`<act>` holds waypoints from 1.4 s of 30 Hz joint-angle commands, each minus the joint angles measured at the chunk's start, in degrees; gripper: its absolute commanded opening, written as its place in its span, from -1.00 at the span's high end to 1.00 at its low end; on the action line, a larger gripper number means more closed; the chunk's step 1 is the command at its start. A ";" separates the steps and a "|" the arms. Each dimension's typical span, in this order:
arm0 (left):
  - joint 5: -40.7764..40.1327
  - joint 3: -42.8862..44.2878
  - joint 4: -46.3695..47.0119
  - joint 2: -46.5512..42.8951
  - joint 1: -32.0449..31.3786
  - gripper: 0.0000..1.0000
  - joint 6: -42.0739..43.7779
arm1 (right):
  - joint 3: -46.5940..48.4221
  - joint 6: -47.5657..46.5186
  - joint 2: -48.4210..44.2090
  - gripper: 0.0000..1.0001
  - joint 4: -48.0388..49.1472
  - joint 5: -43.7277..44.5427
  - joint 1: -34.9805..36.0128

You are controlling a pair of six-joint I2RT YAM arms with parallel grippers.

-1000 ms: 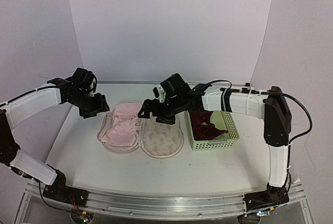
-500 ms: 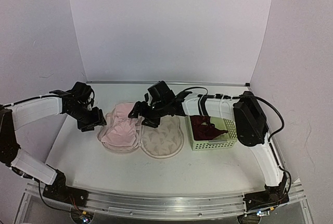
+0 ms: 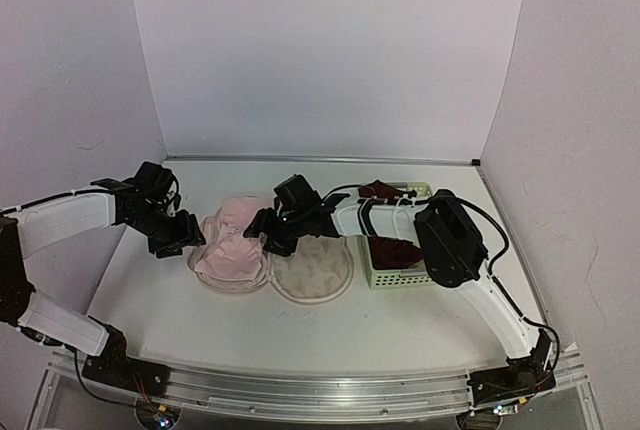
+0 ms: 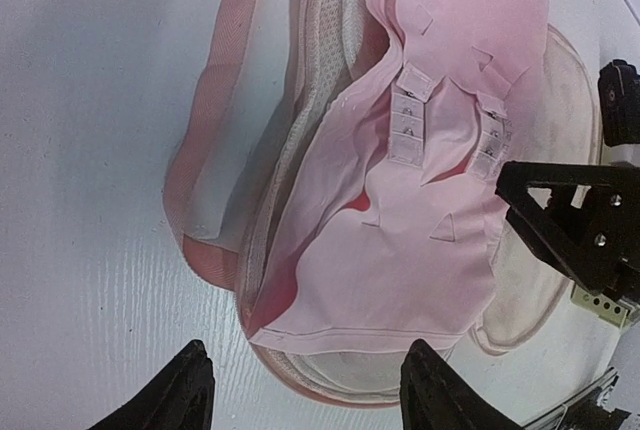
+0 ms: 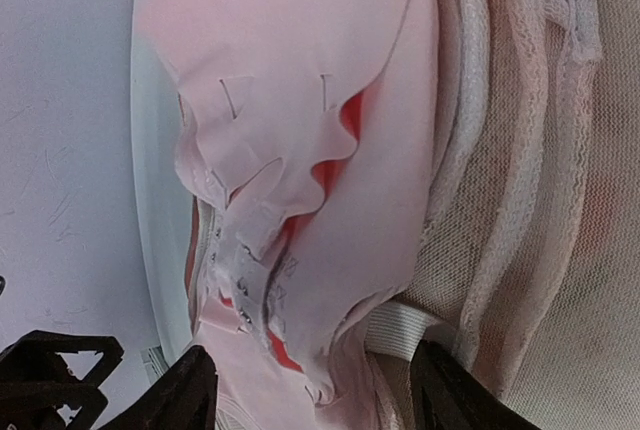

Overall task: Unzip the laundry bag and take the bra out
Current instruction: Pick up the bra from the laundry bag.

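On the white counter (image 3: 400, 320) the laundry bag (image 3: 312, 275) lies unzipped and spread flat, its left half filled by the pink bra (image 3: 232, 240), its right half just beside the green basket (image 3: 400, 278). The right fingers (image 5: 190, 395) hang released over the bra near the bag's fold, and the left fingers (image 4: 190, 395), also spread and empty, hover at its outer rim. A deep pinch could catch lining too and drag the unpinned bag along. The hook-and-eye tabs (image 4: 410, 115) may snag the mesh
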 commanded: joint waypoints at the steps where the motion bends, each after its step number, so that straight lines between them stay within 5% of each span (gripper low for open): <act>1: 0.92 -0.10 1.51 -1.74 0.19 -0.29 0.96 | 4.23 2.39 1.78 -0.34 5.15 -0.09 0.22; 19: 1.39 -0.65 1.56 -1.76 0.26 -0.29 0.82 | 7.12 5.53 6.46 0.03 9.17 -2.22 0.18; 33: 1.37 -0.72 1.19 -2.51 0.23 -0.29 0.75 | 5.62 6.30 5.38 1.00 14.08 -3.26 0.15; 42: 0.92 0.72 1.29 -1.64 0.24 -0.29 0.71 | -0.70 2.92 -2.20 1.00 15.88 -3.38 0.18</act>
